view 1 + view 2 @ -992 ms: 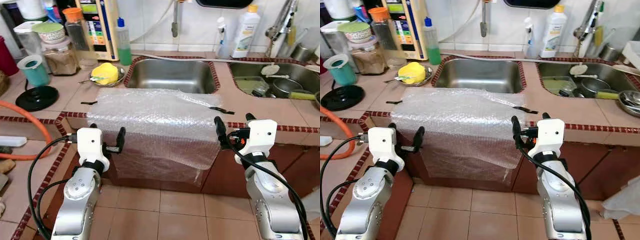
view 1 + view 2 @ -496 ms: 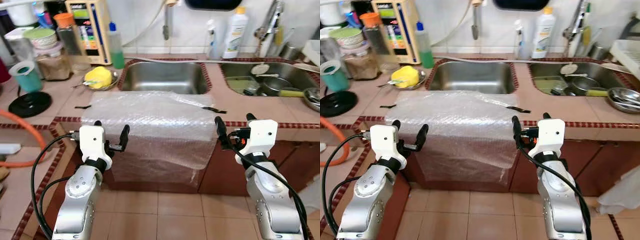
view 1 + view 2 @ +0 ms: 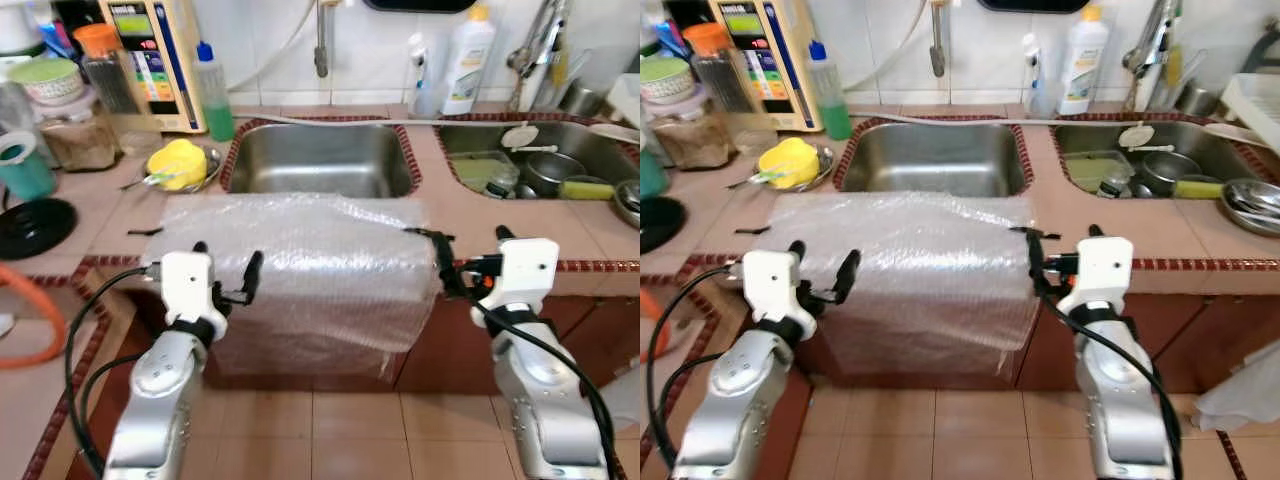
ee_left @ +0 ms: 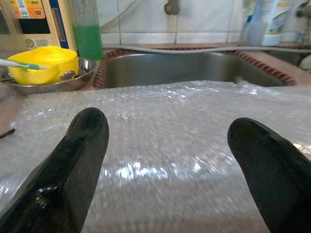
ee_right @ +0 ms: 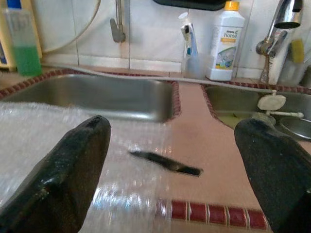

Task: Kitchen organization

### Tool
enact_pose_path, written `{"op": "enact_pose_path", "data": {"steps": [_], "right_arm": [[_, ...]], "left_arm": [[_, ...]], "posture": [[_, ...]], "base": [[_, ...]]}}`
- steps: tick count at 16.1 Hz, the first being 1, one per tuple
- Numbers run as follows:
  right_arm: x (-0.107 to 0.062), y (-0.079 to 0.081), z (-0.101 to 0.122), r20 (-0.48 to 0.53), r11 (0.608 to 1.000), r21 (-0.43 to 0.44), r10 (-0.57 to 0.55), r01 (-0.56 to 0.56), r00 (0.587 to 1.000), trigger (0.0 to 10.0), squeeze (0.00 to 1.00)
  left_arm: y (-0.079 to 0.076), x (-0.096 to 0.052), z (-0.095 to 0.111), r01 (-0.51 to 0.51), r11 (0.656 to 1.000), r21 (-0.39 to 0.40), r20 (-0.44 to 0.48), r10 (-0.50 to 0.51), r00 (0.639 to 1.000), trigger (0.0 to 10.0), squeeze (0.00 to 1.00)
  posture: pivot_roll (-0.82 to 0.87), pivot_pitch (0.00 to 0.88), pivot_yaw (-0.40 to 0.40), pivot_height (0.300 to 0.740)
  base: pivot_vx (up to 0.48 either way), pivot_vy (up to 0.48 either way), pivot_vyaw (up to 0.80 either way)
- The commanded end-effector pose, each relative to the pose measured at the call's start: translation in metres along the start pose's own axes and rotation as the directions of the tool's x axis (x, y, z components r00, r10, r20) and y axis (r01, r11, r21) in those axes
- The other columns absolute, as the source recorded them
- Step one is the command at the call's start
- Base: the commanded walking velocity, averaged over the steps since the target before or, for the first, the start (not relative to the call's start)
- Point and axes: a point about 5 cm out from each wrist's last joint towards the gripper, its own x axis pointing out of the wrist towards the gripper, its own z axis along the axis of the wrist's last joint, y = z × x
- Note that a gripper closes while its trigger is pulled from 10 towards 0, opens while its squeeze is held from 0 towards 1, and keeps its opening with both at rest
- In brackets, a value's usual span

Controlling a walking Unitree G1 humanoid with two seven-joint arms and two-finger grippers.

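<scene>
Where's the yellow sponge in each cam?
Left eye view: yellow sponge upper left, in a metal dish left of the empty sink.
Right eye view: upper left, same spot.
Left wrist view: far left, beside the sink.
Right wrist view: not in it.
Shared landmark: the empty sink.

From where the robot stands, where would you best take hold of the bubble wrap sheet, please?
Probably its two side edges at the counter lip, coming in from the front: the bubble wrap sheet drapes over the counter edge, with the open left gripper and right gripper already flanking it.
</scene>
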Motion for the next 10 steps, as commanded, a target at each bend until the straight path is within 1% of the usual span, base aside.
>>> {"op": "enact_pose_path", "data": {"steps": [1, 10], "right_arm": [[-0.0013, -0.0059, 0.004, 0.017, 1.0, -0.013, -0.018, 0.019, 1.0, 10.0, 0.0], [-0.0019, -0.0076, 0.0042, 0.017, 1.0, -0.014, -0.022, 0.022, 1.0, 10.0, 0.0]], "left_arm": [[-0.0029, 0.0011, 0.0041, 0.01, 1.0, 0.002, 0.016, -0.01, 1.0, 10.0, 0.0], [-0.0039, -0.0018, 0.0017, 0.009, 1.0, 0.003, 0.003, -0.009, 1.0, 10.0, 0.0]], "posture": [[0.0, 0.0, 0.038, 0.74], [0.01, 0.0, 0.04, 0.74]], "base": [[0.398, 0.0, 0.0], [0.391, 0.0, 0.0]]}}
